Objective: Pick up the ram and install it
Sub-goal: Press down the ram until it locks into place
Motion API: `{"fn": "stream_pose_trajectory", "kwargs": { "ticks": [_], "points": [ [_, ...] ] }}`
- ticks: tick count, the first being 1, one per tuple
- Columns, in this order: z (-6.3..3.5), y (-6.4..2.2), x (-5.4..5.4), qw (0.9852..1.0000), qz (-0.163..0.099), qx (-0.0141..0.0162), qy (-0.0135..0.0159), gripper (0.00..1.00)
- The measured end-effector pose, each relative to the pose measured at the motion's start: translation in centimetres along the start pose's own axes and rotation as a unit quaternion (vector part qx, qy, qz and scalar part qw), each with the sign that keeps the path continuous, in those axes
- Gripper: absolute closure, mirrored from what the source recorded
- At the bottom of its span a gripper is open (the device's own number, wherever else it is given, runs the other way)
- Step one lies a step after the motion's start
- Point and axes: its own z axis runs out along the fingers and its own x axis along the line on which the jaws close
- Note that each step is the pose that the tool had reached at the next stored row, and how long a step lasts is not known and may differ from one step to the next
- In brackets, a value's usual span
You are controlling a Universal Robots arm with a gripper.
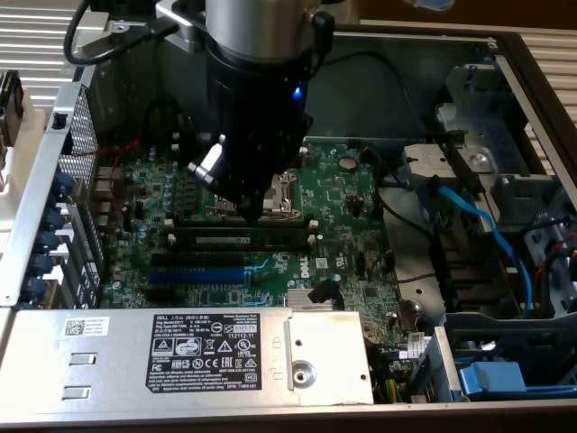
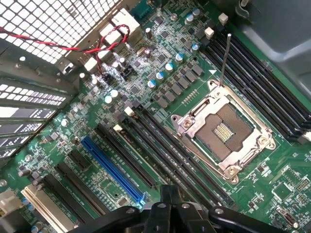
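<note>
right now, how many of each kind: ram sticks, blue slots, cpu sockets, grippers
ram: 1
blue slot: 1
cpu socket: 1
gripper: 1
total: 4

On the motherboard (image 1: 352, 194), the CPU socket (image 2: 226, 133) sits between two banks of memory slots (image 2: 175, 153); the power supply (image 1: 189, 356) lies along the case's (image 1: 541, 99) near edge.
</note>
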Motion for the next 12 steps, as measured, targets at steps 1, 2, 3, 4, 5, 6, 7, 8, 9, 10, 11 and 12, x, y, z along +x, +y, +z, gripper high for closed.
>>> {"fn": "stream_pose_trajectory", "kwargs": {
  "ticks": [1, 2, 3, 4, 5, 6, 7, 8, 9, 10, 11, 12],
  "points": [
    [0.00, 0.00, 0.00, 1.0000, 0.005, 0.0001, 0.0005, 0.90],
    [0.00, 0.00, 0.00, 1.0000, 0.009, 0.0001, 0.0011, 0.90],
    [0.00, 0.00, 0.00, 0.9999, 0.014, 0.0001, 0.0016, 0.90],
    [0.00, 0.01, 0.00, 0.9998, 0.019, 0.0002, 0.0021, 0.90],
    [0.00, 0.01, 0.00, 0.9997, 0.023, 0.0002, 0.0026, 0.90],
    [0.00, 0.00, 0.00, 0.9996, 0.027, 0.0002, 0.0031, 0.90],
    [0.00, 0.00, 0.00, 0.9995, 0.031, 0.0002, 0.0035, 0.90],
    [0.00, 0.00, 0.00, 0.9994, 0.035, 0.0002, 0.0039, 0.90],
    [0.00, 0.00, 0.00, 0.9992, 0.039, 0.0003, 0.0042, 0.90],
    [0.00, 0.00, 0.00, 0.9990, 0.044, 0.0004, 0.0045, 0.90],
    [-0.01, 0.00, 0.00, 0.9988, 0.048, 0.0004, 0.0048, 0.90],
    [-0.01, 0.00, 0.00, 0.9986, 0.053, 0.0004, 0.0050, 0.90]
  ]
}}
